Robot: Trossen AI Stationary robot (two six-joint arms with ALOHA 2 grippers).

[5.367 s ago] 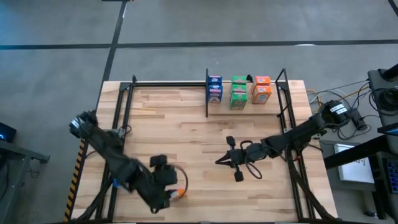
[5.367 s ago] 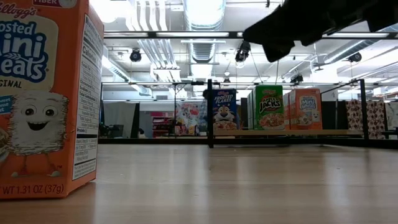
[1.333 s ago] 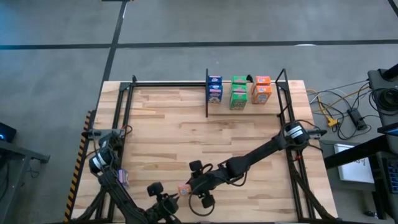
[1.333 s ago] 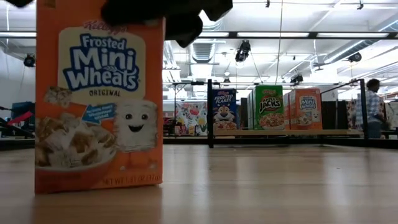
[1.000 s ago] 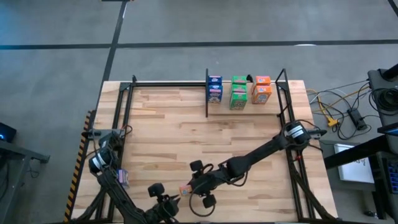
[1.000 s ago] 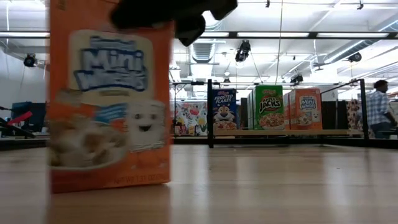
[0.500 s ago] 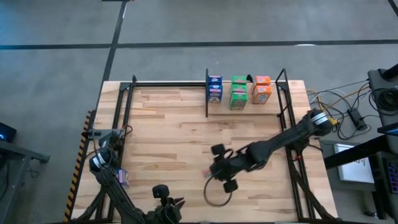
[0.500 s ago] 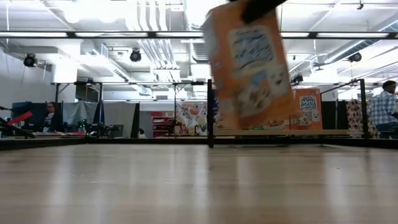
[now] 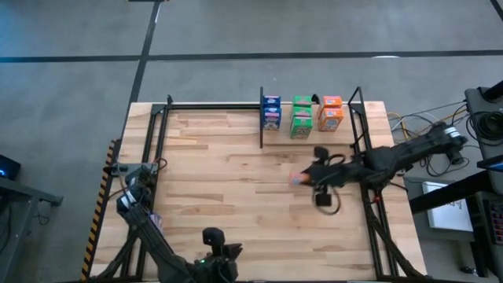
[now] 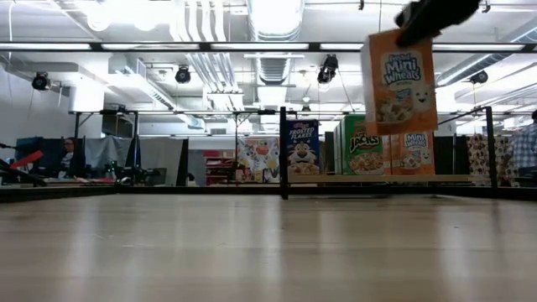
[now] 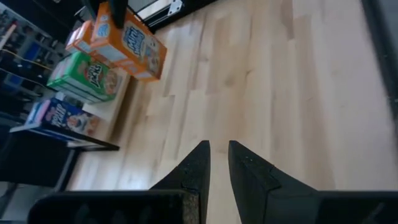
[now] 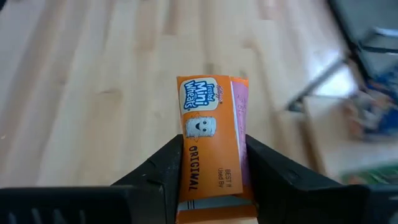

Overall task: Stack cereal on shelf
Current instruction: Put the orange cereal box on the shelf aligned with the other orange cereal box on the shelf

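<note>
My right gripper [image 9: 305, 178] is shut on an orange Mini Wheats cereal box [image 10: 399, 80], held in the air in front of the shelf [image 9: 346, 138] at the table's far right. On the shelf board stand a blue box [image 9: 271, 112], a green box [image 9: 302, 115] and an orange box [image 9: 331, 113], each upright on its base, to the right of the black divider [image 9: 261, 118]. My left gripper [image 11: 219, 152] hovers near the table's near edge, its fingers shut to a narrow slit with nothing between them. My right gripper pinches the orange box between its two fingers [image 12: 166, 168], one on each wide face, just below the top panel [image 12: 208, 134]. The fingers slant down from the table's right side. The box hangs below them, lifted clear of the table, upright and slightly tilted.
Black frame rails run along the table's left [image 9: 149, 157] and right [image 9: 365, 165] sides. A dark cable loop [image 9: 327, 201] hangs under my right arm. Bare wood [image 9: 228, 173] stretches from the shelf to the near edge. A person [image 10: 527, 147] stands beyond the table.
My right gripper has lifted the orange box off the table near the near edge and carried it up and toward the far right, close to the shelf. The box has stayed upright in the hold. My left gripper has shifted a little and rolled.
</note>
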